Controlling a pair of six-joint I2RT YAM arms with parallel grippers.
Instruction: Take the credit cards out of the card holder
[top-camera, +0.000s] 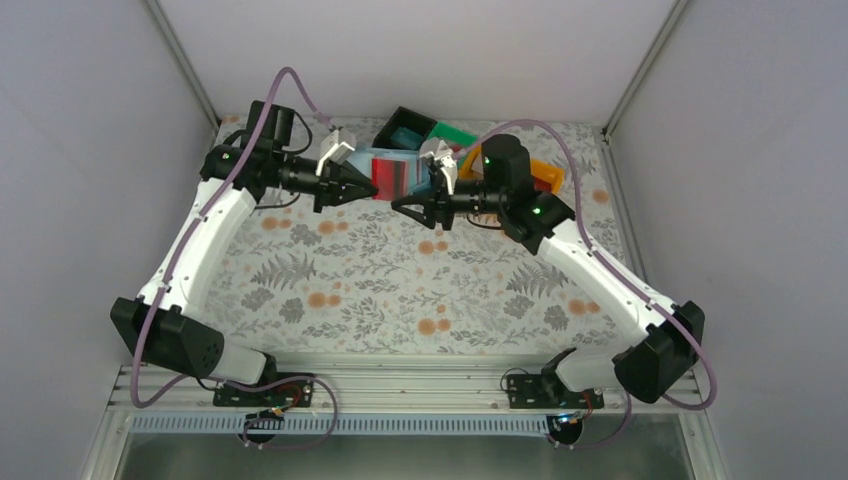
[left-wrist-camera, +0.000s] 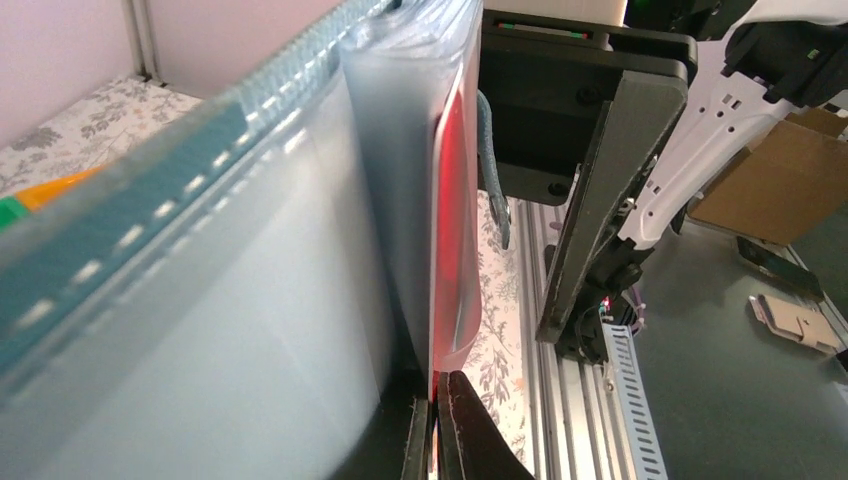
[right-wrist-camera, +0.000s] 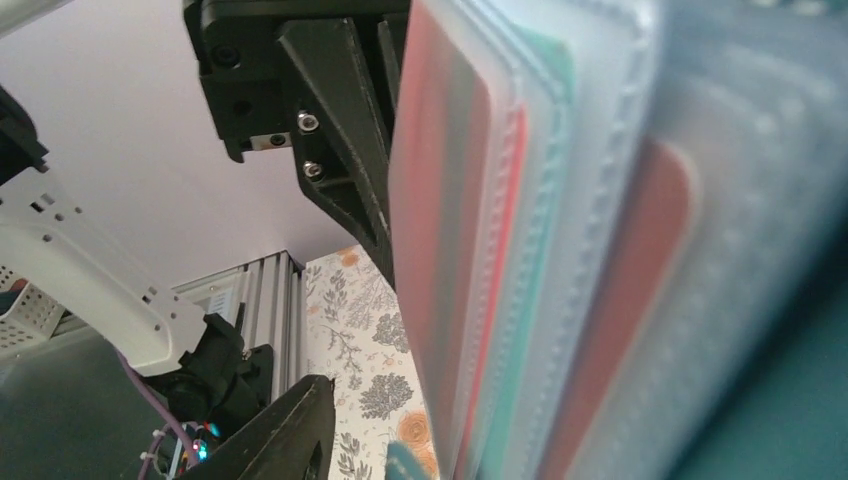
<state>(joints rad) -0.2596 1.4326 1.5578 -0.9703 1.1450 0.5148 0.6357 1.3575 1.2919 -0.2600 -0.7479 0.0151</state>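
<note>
Above the table's (top-camera: 400, 290) far middle, the card holder (top-camera: 395, 172) hangs raised. The left gripper (left-wrist-camera: 437, 440) is pinched tight on its red credit card (left-wrist-camera: 452, 230); the right gripper's (top-camera: 405, 207) jaws stand parted beside it. Unsupported, the holder could slip and drop.

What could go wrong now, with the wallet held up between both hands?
1. The left hand pinches only the red card by its edge, and the right hand looks open, not clamping the card holder: the holder could slide off and drop to the table.
2. If the pocket grips tightly, pulling may just drag the holder along with the card inside.
</note>
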